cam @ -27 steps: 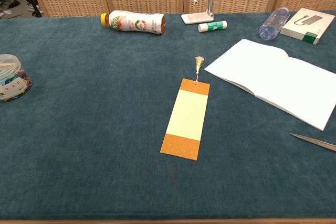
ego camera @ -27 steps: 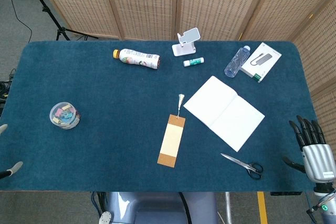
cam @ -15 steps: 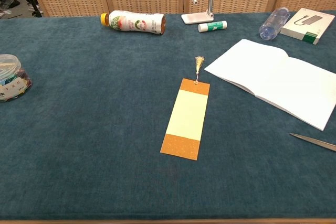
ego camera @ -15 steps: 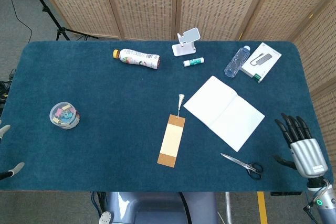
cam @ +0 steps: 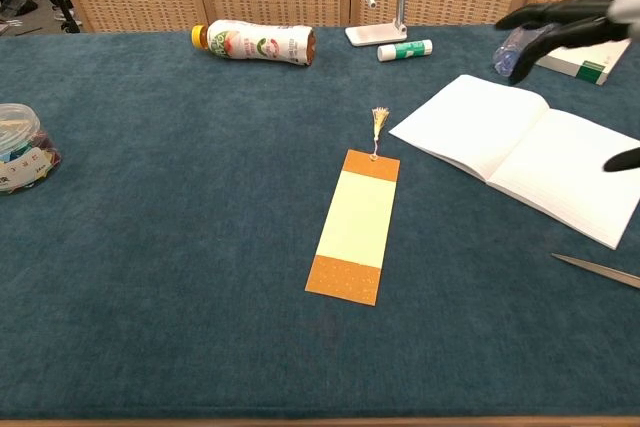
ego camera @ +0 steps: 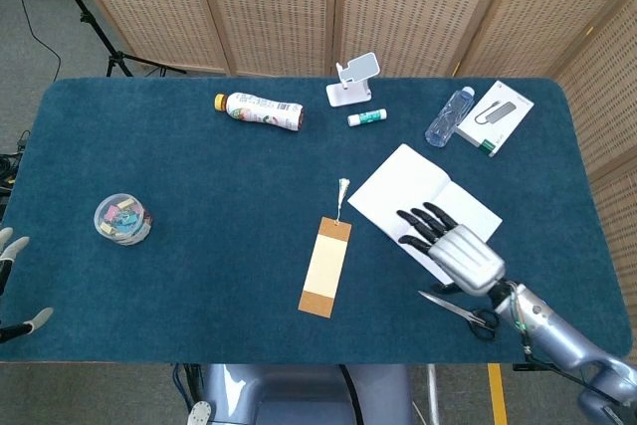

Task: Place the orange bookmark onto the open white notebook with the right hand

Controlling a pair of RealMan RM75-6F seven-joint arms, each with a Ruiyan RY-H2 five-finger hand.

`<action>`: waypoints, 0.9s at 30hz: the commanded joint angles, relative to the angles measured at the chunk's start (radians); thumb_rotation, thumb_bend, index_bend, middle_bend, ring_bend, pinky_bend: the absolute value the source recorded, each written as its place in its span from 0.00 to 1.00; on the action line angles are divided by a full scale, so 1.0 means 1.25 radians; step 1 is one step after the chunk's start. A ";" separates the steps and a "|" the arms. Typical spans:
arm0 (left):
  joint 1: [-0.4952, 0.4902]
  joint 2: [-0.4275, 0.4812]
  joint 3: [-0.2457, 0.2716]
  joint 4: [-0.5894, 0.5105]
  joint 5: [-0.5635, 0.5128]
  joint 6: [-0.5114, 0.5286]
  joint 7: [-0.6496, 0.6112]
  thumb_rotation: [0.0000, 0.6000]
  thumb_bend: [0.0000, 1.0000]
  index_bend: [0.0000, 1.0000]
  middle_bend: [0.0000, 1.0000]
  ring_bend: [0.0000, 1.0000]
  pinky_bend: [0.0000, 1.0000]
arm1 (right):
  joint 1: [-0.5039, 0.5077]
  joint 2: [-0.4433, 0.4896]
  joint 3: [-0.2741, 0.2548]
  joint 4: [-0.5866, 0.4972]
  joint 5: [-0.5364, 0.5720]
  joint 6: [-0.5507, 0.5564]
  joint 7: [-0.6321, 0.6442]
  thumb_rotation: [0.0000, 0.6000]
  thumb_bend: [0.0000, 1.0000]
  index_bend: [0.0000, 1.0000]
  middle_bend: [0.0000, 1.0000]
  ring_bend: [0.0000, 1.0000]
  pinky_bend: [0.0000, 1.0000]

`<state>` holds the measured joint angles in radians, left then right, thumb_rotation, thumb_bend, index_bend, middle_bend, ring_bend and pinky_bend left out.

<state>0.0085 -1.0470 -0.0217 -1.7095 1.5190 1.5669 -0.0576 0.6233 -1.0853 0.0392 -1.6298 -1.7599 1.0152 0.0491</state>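
Table (ego camera: pixel 179 186): a dark blue felt-covered surface is filling most of both views, with woven screens standing behind it.
White notebook (ego camera: pixel 398 191): it is lying open and flat right of centre, its pages turned at a slant to the table edge.
Right hand (ego camera: pixel 448 244): it is hovering over the near page of the notebook in the head view, fingers spread and pointing toward the bookmark, holding nothing. In the chest view it is showing at the upper right edge (cam: pixel 575 22) with dark fingers splayed.
Orange bookmark (ego camera: pixel 326 266): it is lying flat on the felt just left of the notebook, not touching it, with its pale centre panel facing up and its tassel pointing away from the robot. No hand is touching it.
Left hand (ego camera: pixel 12 286): only pale fingertips are peeking in at the left edge of the head view; it is open.
Bottle (ego camera: pixel 261 109): it is lying on its side near the far edge.
Scissors (ego camera: pixel 460 314): they are lying closed near the front edge, just beside the right wrist.
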 commanded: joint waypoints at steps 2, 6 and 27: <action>0.000 0.006 -0.001 -0.006 -0.006 -0.004 -0.002 1.00 0.00 0.00 0.00 0.00 0.00 | 0.181 -0.119 0.086 -0.026 0.142 -0.271 -0.217 1.00 0.10 0.25 0.00 0.00 0.00; -0.001 0.012 -0.001 -0.006 -0.011 -0.009 -0.013 1.00 0.00 0.00 0.00 0.00 0.00 | 0.221 -0.183 0.089 0.007 0.189 -0.319 -0.309 1.00 0.10 0.25 0.00 0.00 0.00; -0.006 0.016 0.009 -0.002 0.002 -0.025 -0.026 1.00 0.00 0.00 0.00 0.00 0.00 | 0.300 -0.362 0.028 0.200 0.111 -0.274 -0.323 1.00 0.09 0.31 0.00 0.00 0.00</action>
<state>0.0012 -1.0270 -0.0099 -1.7115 1.5215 1.5358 -0.0900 0.9927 -1.5290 0.0860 -1.3925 -1.6102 0.6692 -0.3639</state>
